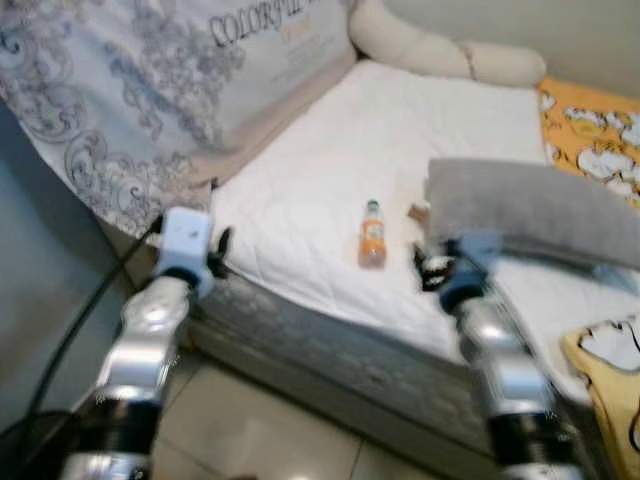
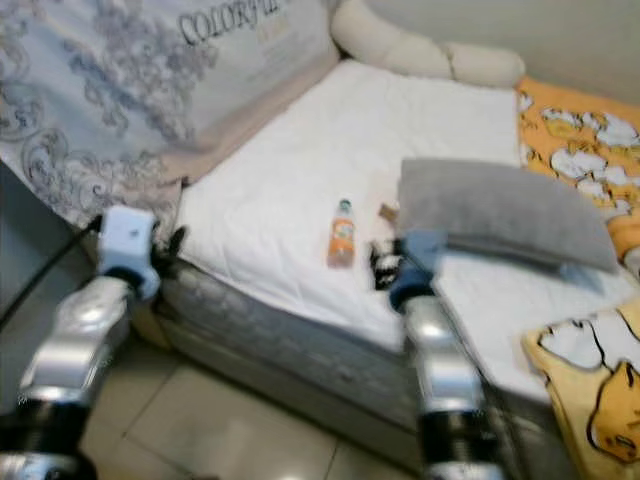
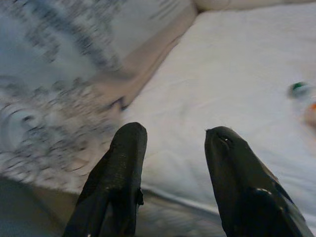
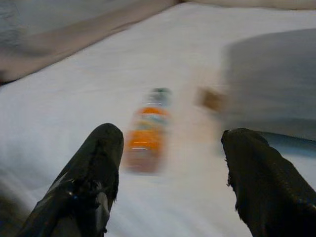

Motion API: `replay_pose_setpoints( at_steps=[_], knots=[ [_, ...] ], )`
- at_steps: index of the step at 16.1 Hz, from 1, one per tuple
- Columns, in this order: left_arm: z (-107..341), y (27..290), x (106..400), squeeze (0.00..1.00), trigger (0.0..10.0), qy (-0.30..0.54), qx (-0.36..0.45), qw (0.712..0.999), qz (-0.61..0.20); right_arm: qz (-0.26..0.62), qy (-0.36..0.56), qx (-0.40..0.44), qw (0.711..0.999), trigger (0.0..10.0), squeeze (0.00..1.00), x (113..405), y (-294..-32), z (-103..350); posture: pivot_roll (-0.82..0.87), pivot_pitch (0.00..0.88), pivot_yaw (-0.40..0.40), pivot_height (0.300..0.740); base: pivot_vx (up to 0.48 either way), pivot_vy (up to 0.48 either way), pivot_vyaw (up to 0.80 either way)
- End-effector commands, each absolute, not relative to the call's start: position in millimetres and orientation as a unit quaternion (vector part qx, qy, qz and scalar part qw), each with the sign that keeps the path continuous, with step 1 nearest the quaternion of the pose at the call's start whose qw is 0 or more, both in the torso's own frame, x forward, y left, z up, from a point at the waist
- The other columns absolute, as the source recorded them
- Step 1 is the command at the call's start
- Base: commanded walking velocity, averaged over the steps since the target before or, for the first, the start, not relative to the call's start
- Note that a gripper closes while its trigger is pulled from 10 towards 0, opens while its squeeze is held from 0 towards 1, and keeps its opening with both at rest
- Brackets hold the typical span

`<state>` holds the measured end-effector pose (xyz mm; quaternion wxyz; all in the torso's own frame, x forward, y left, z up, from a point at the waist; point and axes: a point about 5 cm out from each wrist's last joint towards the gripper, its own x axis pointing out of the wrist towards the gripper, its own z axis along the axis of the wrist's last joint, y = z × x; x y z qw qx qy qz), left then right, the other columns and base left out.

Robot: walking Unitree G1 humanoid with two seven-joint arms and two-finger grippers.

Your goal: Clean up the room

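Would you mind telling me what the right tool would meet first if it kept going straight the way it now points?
Most likely the far part of the bed, passing above the orange bottle lying on the white mattress: the bottle sits just ahead of the open right tool, slightly toward one finger. Depth is blurred, so the exact spot is uncertain.

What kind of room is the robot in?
Probably a bedroom. There is a bed with a white mattress, a grey pillow lying on it, and a patterned blanket bunched at one side.
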<state>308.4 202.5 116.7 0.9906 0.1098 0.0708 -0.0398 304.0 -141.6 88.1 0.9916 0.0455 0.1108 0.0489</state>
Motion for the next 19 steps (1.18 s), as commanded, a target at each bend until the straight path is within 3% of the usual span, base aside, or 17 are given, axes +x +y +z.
replay_pose_setpoints(
  at_steps=[1, 15, 19],
  knots=[
    [120, 195, 311, 0.0, 10.0, 0.064, 0.111, 0.991, -0.049, 0.032, 0.108, 0.039, 0.993, 10.0, 0.0, 305, -154, 90, -0.03, 0.0, -0.028, 0.74, 0.382, 0.0, 0.0],
    [119, 195, 311, 0.0, 10.0, 0.069, 0.123, 0.988, -0.062, 0.028, 0.113, 0.025, 0.993, 10.0, 0.0, 307, -156, 89, -0.03, 0.0, -0.024, 0.74, 0.383, 0.0, 0.06],
    [118, 193, 296, 0.0, 10.0, 0.069, 0.13, 0.986, -0.076, 0.027, 0.116, 0.017, 0.993, 10.0, 0.0, 297, -167, 93, -0.01, 0.0, -0.037, 0.74, 0.359, 0.0, 0.0]
  ],
)
